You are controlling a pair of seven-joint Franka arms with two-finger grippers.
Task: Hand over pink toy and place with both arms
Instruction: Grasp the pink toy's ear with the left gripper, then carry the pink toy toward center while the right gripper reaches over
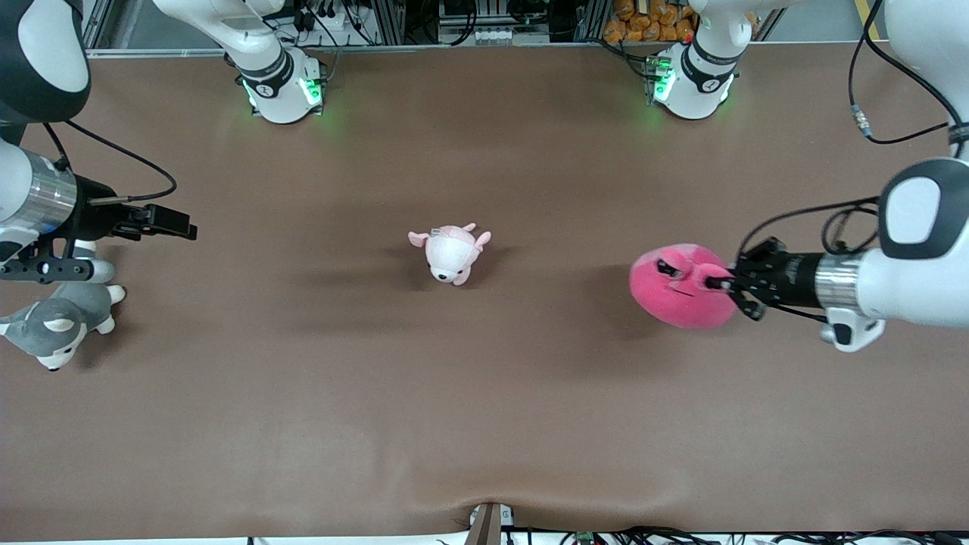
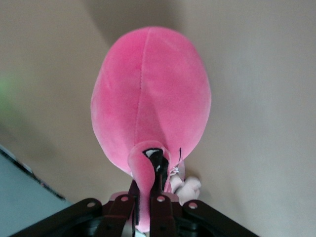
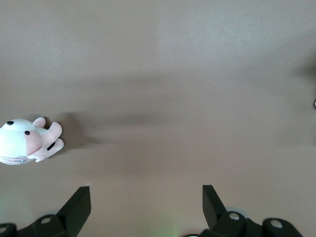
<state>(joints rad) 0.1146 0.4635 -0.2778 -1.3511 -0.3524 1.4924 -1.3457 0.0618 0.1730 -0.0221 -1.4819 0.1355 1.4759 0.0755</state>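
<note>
The pink toy (image 1: 674, 291), a round hot-pink plush with dark half-closed eyes, is at the left arm's end of the table. My left gripper (image 1: 719, 284) comes in slanting steeply down from that end and is shut on a pinched fold of plush by its face. In the left wrist view the pink toy (image 2: 148, 98) fills the middle, and the left gripper (image 2: 155, 170) clamps a pink fold between its black fingers. My right gripper (image 1: 83, 261) waits open over the right arm's end of the table. In the right wrist view, the right gripper (image 3: 146, 190) holds nothing.
A pale pink-and-white plush animal (image 1: 450, 253) lies near the table's middle, and the same pale plush (image 3: 24, 143) shows in the right wrist view. A grey-and-white husky plush (image 1: 60, 322) lies under the right gripper. The brown table cover (image 1: 484, 393) bunches at its near edge.
</note>
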